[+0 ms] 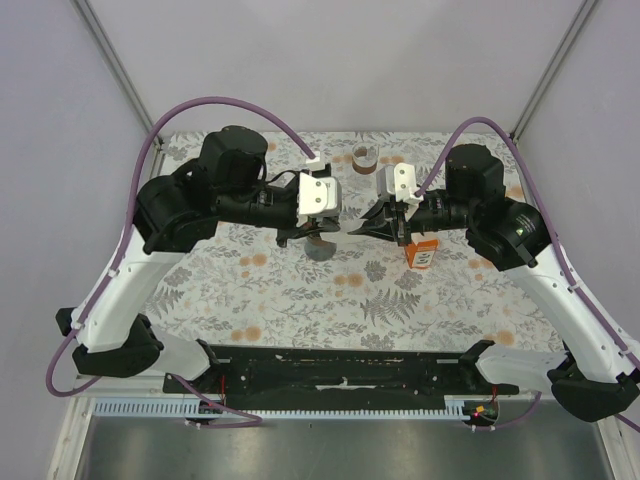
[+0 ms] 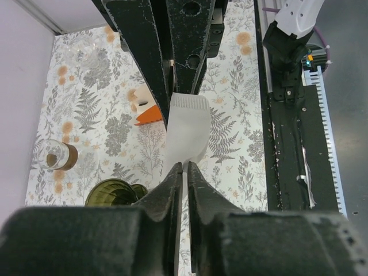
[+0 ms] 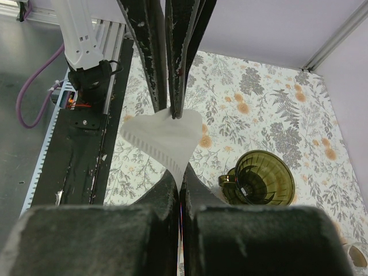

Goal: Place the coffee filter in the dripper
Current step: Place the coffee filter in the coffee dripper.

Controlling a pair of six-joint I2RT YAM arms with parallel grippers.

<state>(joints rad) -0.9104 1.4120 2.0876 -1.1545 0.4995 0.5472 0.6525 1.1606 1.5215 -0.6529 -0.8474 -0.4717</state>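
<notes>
The white paper coffee filter (image 2: 187,132) hangs in the air, gripped from opposite ends by both grippers. My left gripper (image 2: 185,167) is shut on its narrow end. My right gripper (image 3: 179,175) is shut on its other corner, with the filter (image 3: 164,138) fanning out above its tips. In the top view the left gripper (image 1: 338,230) and right gripper (image 1: 362,228) meet tip to tip over the table's middle, the filter (image 1: 350,229) barely showing between them. The green glass dripper (image 3: 261,178) (image 1: 322,250) stands upright on the table, also showing in the left wrist view (image 2: 112,192) and below the left gripper.
An orange and white small box (image 1: 422,252) stands right of the dripper, under the right arm. A small glass jar (image 1: 366,157) with brown contents stands at the table's far edge. The black base rail (image 1: 340,370) runs along the near edge.
</notes>
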